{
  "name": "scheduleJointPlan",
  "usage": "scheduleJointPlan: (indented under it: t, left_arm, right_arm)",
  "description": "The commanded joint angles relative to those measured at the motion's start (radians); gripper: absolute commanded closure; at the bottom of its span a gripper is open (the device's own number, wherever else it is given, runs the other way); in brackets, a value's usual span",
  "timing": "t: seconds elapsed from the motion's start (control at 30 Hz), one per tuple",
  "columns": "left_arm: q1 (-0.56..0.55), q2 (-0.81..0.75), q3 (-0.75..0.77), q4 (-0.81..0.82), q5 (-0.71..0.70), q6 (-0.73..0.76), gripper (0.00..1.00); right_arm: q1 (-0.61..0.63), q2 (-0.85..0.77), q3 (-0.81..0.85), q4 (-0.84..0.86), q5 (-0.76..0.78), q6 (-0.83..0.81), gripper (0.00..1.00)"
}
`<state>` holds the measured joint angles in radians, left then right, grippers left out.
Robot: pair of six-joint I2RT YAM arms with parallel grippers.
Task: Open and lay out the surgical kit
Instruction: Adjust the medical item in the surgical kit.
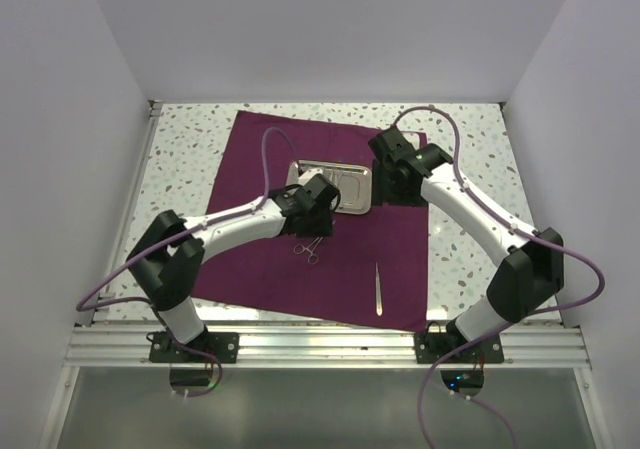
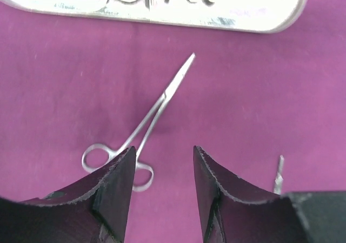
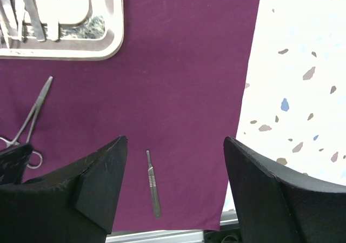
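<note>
- Purple cloth [image 1: 300, 269] lay spread flat on the speckled tabletop [image 1: 190, 159], with the arms reaching over it.
- A shiny steel tray [image 1: 356, 209] sat on the far part of the cloth. Some silver tools [image 3: 24, 13] lay inside it.
- The ring-handled forceps [image 2: 157, 107] lay on the cloth just near the tray, with the tip pointing at the tray.
- A thin silver tool [image 3: 153, 183] lay alone on the cloth, close to the near edge and well apart from the forceps.
- The left claw [image 2: 163, 151] was partly open and held nothing. It hung over the tip end of the forceps.
- The right claw [image 3: 175, 140] was wide open and held nothing. It hung above the cloth beside the tray.
</note>
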<state>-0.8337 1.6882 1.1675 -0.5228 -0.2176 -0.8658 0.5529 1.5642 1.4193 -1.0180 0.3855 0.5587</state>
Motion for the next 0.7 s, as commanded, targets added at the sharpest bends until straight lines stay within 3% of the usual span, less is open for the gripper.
scheduleJointPlan:
  t: [0.0,0.2,0.67]
  left_arm:
    - [-0.001,0.056,0.058,0.060,-0.071,0.079,0.50]
    - [0.005,0.117,0.069,0.079,-0.088,0.100,0.51]
    - [0.008,0.165,-0.005,0.093,0.058,0.042,0.56]
  right_arm:
    - [-0.014,-0.012,0.061,-0.005,0.038,-0.032,0.24]
    - [-0.039,-0.026,0.079,-0.007,0.039,-0.051,0.24]
    - [-0.074,-0.059,0.059,-0.007,0.041,-0.066,0.25]
